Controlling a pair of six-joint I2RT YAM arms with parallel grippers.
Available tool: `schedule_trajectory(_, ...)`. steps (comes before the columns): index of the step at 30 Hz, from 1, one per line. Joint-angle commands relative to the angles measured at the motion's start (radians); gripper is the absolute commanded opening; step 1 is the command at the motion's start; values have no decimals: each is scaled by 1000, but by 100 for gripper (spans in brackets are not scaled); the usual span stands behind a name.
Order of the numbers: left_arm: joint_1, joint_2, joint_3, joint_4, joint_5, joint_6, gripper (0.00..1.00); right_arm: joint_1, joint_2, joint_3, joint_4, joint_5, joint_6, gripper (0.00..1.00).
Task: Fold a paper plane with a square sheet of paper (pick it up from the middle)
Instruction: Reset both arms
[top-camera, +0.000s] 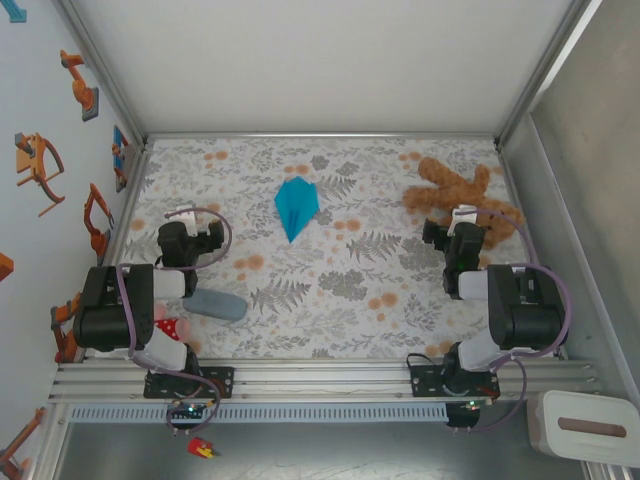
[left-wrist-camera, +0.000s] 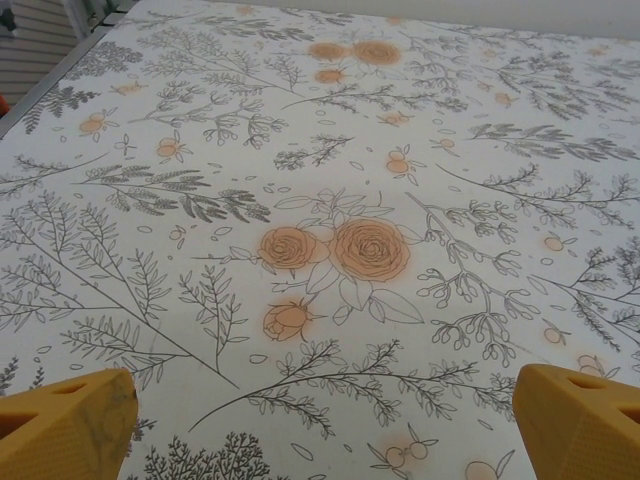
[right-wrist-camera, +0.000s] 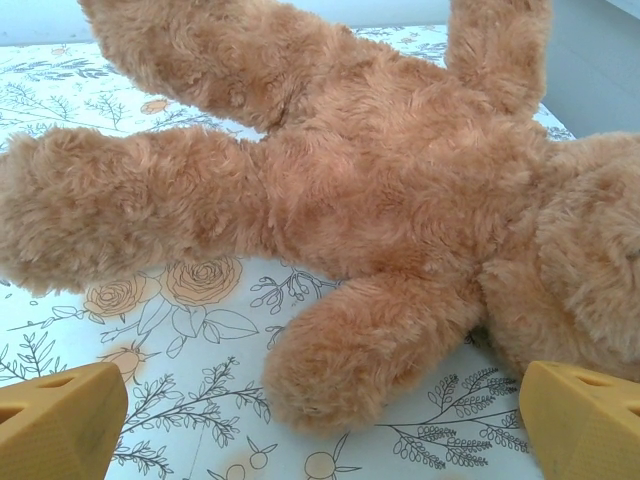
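- Paper plane (top-camera: 296, 207), ahead of and between both grippers: thin turquoise paper, matt, sharply creased.
- Teddy bear (right-wrist-camera: 380, 180), right before the right gripper (right-wrist-camera: 320, 425): brown plush, shaggy, soft pile.
- Table cover (left-wrist-camera: 330, 120) under the left gripper (left-wrist-camera: 320, 430): smooth, matt, flower-printed sheet.
- Fingertips (left-wrist-camera: 65, 435) of both grippers: yellow-orange plastic, matt, finely grained.
- Case (top-camera: 215, 303) behind the left gripper: grey-blue, smooth, dull.

surface: flower-print table (top-camera: 330, 290) | middle, far half: blue paper plane (top-camera: 296, 208) lying flat, tip toward near edge | far right: brown teddy bear (top-camera: 455, 190) sprawled | near left: grey-blue case (top-camera: 215, 303)
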Motion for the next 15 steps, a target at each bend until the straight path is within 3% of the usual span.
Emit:
schedule_trajectory(1, -1, -2, 17, 5, -35, 21, 96, -6, 7, 4, 33, -2, -10, 99)
schedule_trajectory(15, 1, -2, 23, -6, -33, 20, 96, -9, 6, 4, 31, -5, -10, 99)
